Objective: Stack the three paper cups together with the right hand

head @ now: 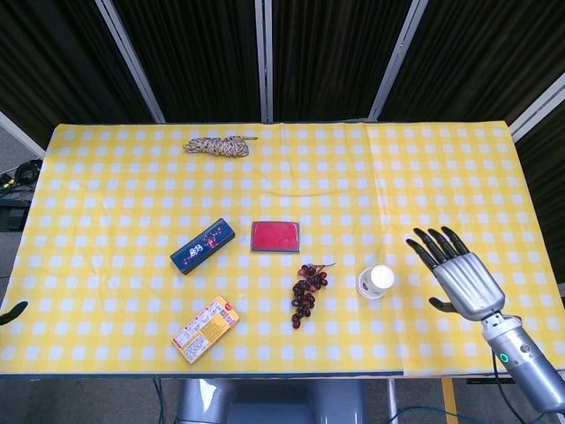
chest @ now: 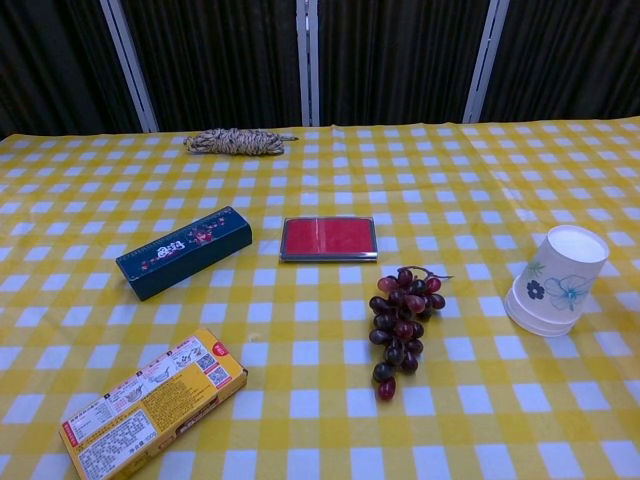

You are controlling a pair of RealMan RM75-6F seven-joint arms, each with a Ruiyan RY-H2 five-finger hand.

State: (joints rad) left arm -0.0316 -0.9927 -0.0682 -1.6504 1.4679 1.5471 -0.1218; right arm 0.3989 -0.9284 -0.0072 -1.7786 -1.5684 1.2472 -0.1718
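Paper cups (chest: 556, 283) right of table centre (head: 535, 231)

Table (head: 132, 177) w/ yellow-and-white check cloth (head: 371, 168) fills most of the head view; cloth has a seam or fold running from 12 toward 5 o'clock on the right part. Behind the table, at 12 o'clock, dark pleated curtains (head: 194, 53) split by pale metal posts (head: 263, 57), some slanted in the head view and in the chest view. At 9 o'clock off the table edge, grey floor w/ cables (head: 18, 172). At 6 o'clock below the table, a grey base (head: 265, 402). Light is even, no hard shadows on cloth.
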